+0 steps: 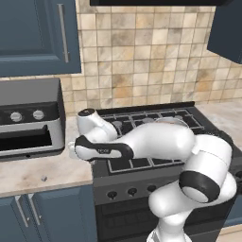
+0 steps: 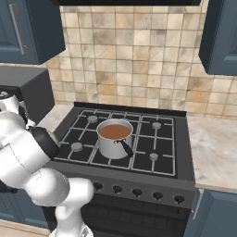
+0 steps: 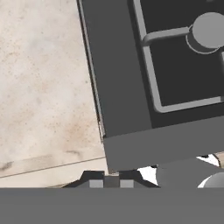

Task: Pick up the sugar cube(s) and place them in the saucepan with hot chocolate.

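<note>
My claw [image 3: 111, 183] is together, tips nearly touching. It hangs well above the beige counter [image 3: 43, 87], right at the left edge of the stove [image 3: 122, 87]. In the hand view a small greyish bit sits between the tips. It may be a sugar cube, but it's too small to tell, so I can't confirm the grip.

In the left base view my hand reaches left off the stove, and the claw [image 1: 72, 151] is near the toaster oven [image 1: 28, 123]. A tiny speck on the counter, well apart from the claw toward the front, is probably a sugar cube [image 1: 44, 178].

The saucepan [image 2: 114, 138] stands upright mid-stove on the grate [image 2: 83, 139] between the burners. It has brown hot chocolate [image 2: 114, 131] inside, and its dark handle [image 2: 125, 148] points to the front.

Step, as I judge it: already lifted off the counter, carry to the saucepan under way.

How to do it well:
- Keep the tips pressed, because a cube this small slips easily.
- Stay high enough to clear the stove lip and grate bars.
- Swing right over the stove and stop centred above the brown liquid, not the rim.
- Come in from the side away from the handle so I don't knock it.
- Drop low before parting the tips, so there's less splash and no bounce off the steel wall.
- If the tips come up bare, go back for the speck by the counter front.
</note>
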